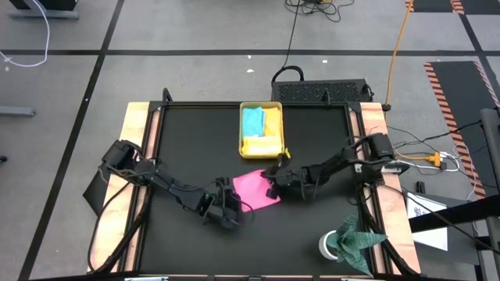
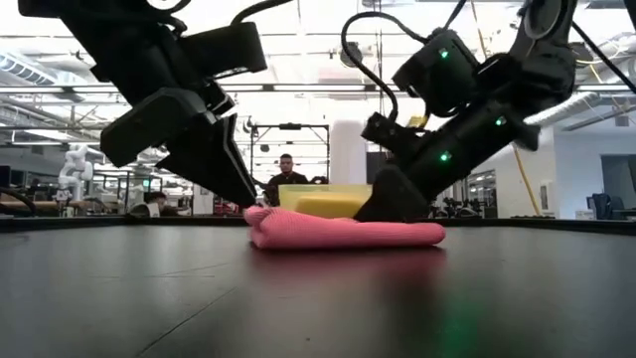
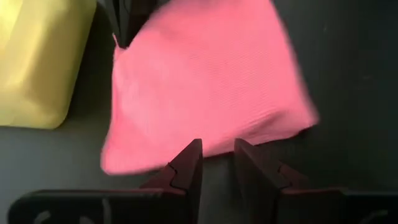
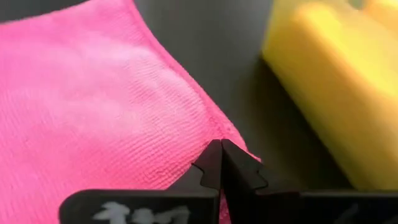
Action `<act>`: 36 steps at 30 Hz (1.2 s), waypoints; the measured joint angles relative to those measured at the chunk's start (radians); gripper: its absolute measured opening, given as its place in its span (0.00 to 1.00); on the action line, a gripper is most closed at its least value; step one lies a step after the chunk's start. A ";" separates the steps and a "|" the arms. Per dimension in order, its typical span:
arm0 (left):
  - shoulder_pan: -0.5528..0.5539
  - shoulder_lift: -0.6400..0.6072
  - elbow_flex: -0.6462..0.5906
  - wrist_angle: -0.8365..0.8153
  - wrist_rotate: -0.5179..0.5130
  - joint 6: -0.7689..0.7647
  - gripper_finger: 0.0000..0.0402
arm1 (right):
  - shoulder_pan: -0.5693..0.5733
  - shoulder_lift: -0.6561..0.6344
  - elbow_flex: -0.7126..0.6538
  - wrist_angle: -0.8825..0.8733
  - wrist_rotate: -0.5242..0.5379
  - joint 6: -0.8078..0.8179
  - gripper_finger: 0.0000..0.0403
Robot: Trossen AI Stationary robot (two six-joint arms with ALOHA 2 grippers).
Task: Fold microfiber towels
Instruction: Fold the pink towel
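The pink towel (image 1: 256,190) lies folded on the black table, thick in the low view (image 2: 343,233). My left gripper (image 1: 233,207) is slightly open, its fingertips at the towel's near-left edge (image 3: 217,149). My right gripper (image 1: 273,184) is shut at the towel's edge on the tray side (image 4: 219,149). The yellow tray (image 1: 275,109) holds a light blue towel (image 1: 252,121) and a yellow towel (image 1: 262,146). No orange towel shows. My left gripper has its two fingertips (image 3: 194,149) at the towel's edge (image 3: 214,142), with a small gap between them. It slants down from the table's left. I cannot tell whether it touches the cloth. My right gripper is shut on the pink towel's hemmed edge (image 4: 202,134), at the side toward the tray. The fingers slant down from the table's right (image 2: 393,199). The fingertips hide whether they grip one layer or several. The towel lies flat on the table.
The tray's near wall (image 4: 323,93) is close behind the towel. A green plant in a white pot stands at the table's near right corner. A person (image 2: 286,177) shows in the room beyond the table.
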 joint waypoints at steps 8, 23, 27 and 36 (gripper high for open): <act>-0.018 0.000 0.000 0.087 -0.004 -0.009 0.24 | 0.086 -0.160 0.000 -0.156 0.109 0.000 0.00; -0.031 0.009 -0.194 0.473 0.081 -0.128 0.24 | 0.084 -0.069 0.000 -0.124 -0.024 -0.003 0.00; -0.031 0.009 -0.273 0.677 0.089 -0.115 0.24 | 0.084 -0.071 0.000 -0.124 -0.024 -0.003 0.00; -0.015 0.009 -0.302 0.746 0.119 -0.263 0.24 | 0.084 -0.075 0.000 -0.118 -0.025 -0.003 0.00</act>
